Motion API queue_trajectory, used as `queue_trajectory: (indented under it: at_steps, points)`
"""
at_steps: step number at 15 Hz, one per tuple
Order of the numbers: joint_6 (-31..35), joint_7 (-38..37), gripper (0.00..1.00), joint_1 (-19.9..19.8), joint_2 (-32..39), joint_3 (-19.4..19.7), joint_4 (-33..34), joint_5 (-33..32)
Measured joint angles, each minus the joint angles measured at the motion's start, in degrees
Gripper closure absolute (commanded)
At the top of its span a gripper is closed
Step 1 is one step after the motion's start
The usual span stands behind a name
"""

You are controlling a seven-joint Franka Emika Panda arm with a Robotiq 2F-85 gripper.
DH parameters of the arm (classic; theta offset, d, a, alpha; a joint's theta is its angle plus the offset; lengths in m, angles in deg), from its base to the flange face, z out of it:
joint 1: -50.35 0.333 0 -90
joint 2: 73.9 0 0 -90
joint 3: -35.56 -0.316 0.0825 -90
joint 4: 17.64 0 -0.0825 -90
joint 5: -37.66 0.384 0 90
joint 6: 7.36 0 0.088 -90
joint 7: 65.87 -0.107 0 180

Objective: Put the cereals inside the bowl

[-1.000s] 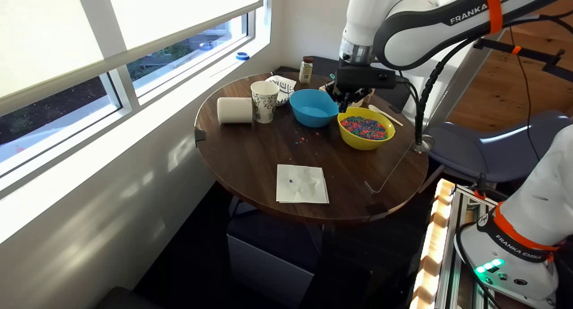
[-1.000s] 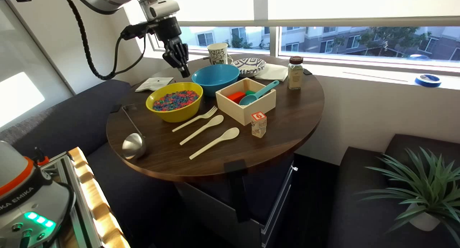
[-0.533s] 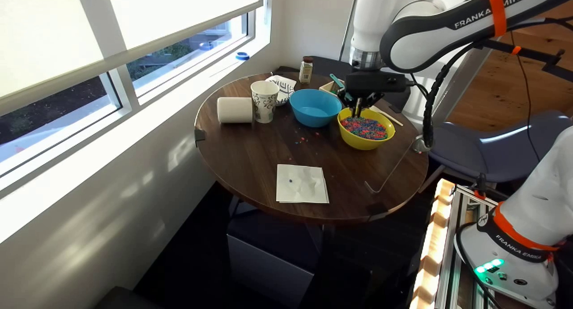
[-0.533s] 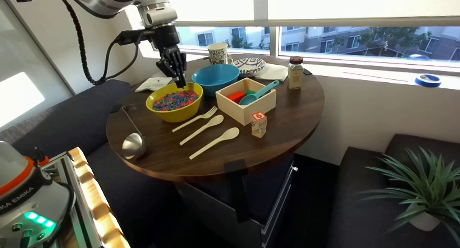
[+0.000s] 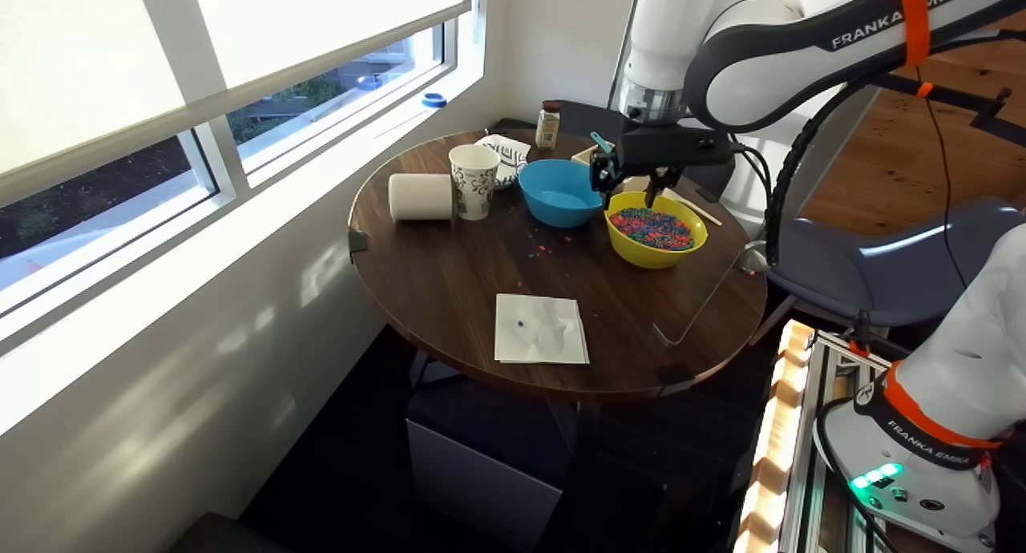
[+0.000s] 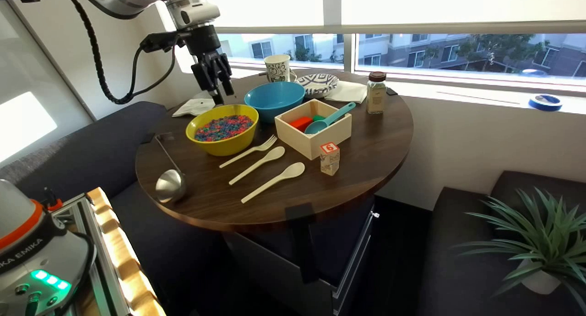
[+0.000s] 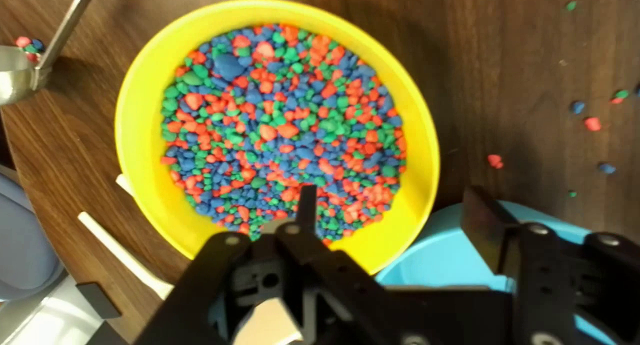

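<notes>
The cereals, a heap of tiny red, blue and green bits, fill much of the yellow bowl. Right beside it stands the blue bowl, its inner wall bare where it shows. My gripper hangs above the side of the yellow bowl that faces the blue one. In the wrist view the fingers of my gripper are spread wide with nothing between them. One finger shows against the cereals, the other against the blue bowl's rim.
Loose bits are scattered on the table. Around the bowls are a wooden box with a teal scoop, a fork, spoons, stacked blocks, a jar, a metal ladle, a paper cup and napkins.
The fingers were together one second ago between the two bowls. They dipped toward the yellow bowl half a second ago, and now they have opened wide and stand slightly higher.
</notes>
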Motion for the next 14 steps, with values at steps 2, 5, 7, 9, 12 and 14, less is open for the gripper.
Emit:
queue_trajectory:
  at_steps: [2, 5, 7, 9, 12, 14]
  points:
    - [0.94, 2.68, 0.0, 1.43, -0.66, -1.09, 0.13, 2.49]
    - [2.56, 6.36, 0.0, 3.55, -0.28, -2.75, 0.89, 7.79]
    - [3.78, 7.61, 0.0, 4.69, 1.11, -3.7, 1.93, 10.73]
    - [5.62, 8.32, 0.0, 5.24, 3.25, -4.41, 3.19, 12.41]
    - [8.04, 8.66, 0.0, 5.38, 7.2, -4.43, 5.57, 13.15]
    - [9.28, 9.0, 0.0, 5.35, 9.83, -4.11, 7.29, 13.3]
